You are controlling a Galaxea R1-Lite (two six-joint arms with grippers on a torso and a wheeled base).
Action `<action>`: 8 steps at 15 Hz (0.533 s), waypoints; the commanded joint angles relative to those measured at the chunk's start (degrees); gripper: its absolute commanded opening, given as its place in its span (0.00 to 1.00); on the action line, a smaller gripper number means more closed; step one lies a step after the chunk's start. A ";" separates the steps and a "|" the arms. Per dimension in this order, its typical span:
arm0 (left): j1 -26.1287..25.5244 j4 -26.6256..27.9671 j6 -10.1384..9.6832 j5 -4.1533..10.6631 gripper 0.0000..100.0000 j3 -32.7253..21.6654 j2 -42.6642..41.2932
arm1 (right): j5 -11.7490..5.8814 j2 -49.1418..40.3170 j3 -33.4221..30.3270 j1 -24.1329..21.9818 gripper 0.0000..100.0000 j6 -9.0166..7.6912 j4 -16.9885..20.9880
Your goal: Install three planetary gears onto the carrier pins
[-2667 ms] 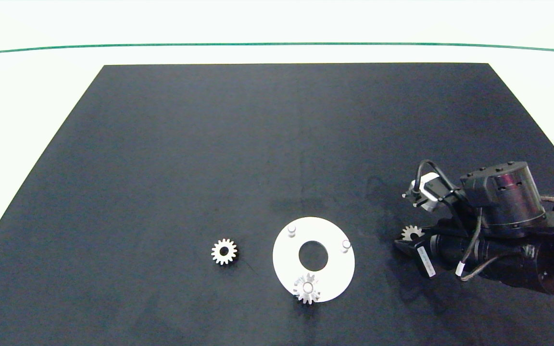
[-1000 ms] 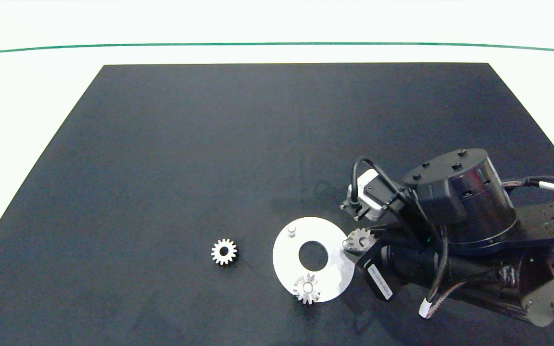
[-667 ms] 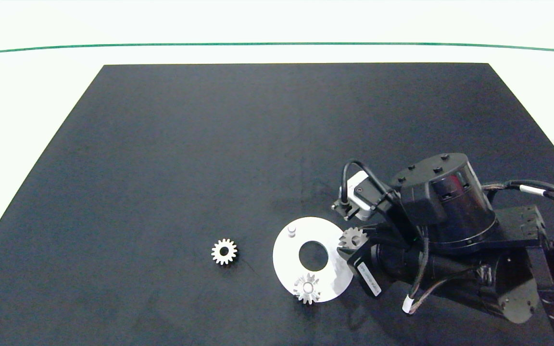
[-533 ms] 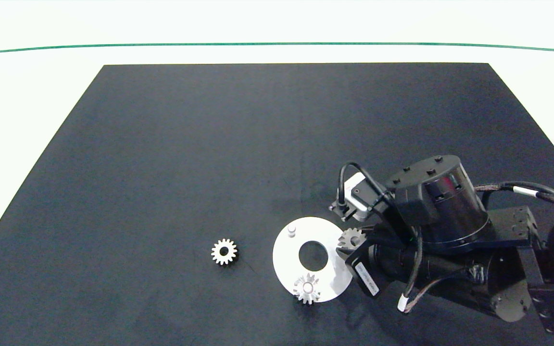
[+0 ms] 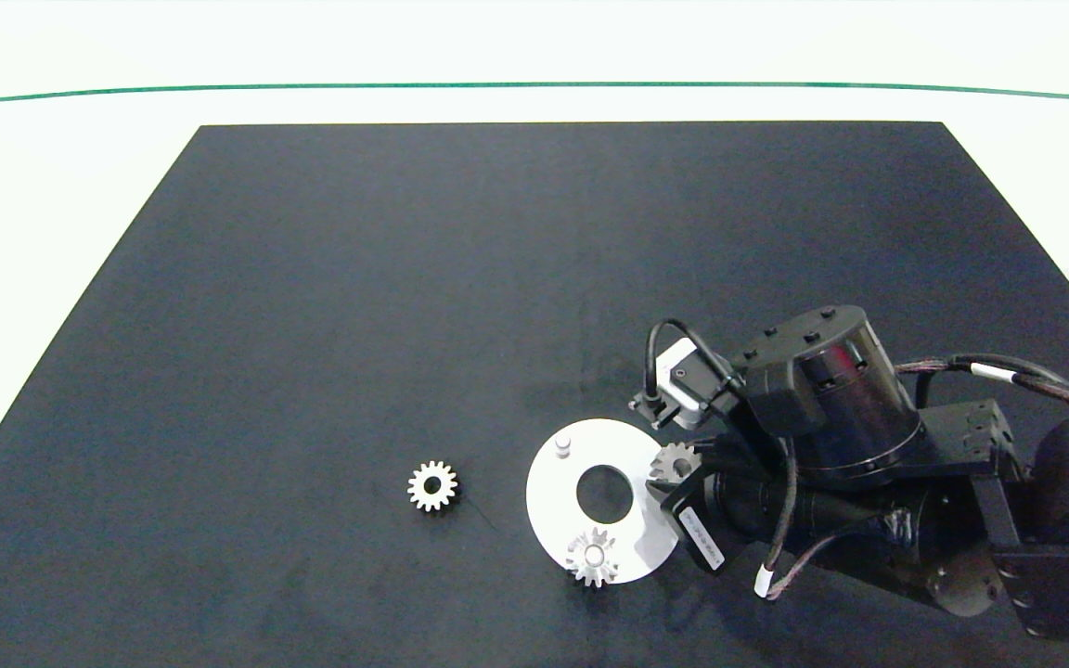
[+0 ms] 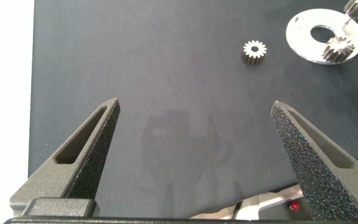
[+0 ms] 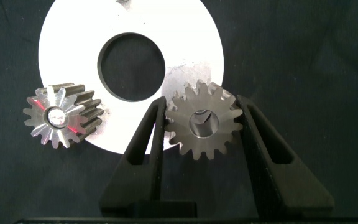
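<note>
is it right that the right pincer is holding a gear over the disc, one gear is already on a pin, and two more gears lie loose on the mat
Not quite: the head view shows only one loose gear on the mat, not two. The rest holds: the right pincer holds a gear over the disc, and one seated gear is on a pin.

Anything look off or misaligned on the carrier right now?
The small silver-grey metal gear clamped in the right gripper sits skewed over its pin: the pin tip shows off-centre in the bore. The seated gear on the flat white ring-shaped disc looks fine.

The right claw [image 7: 202,134] has carried a gear [image 7: 204,121] over the disc's [image 7: 185,37] pin.
</note>
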 commanded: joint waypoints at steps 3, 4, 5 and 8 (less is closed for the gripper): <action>0.00 0.08 0.07 -0.05 1.00 0.00 0.23 | -0.20 0.40 0.01 0.00 0.04 -0.05 -1.40; 0.00 0.08 0.07 -0.05 1.00 0.00 0.23 | -0.11 0.57 0.01 0.00 0.04 -0.05 -1.49; 0.00 0.08 0.07 -0.05 1.00 -0.17 0.14 | -0.11 0.57 0.01 0.00 0.04 -0.05 -1.49; 0.00 0.08 0.07 -0.05 1.00 -0.35 0.32 | -0.11 0.57 0.19 -0.09 0.04 0.04 -1.49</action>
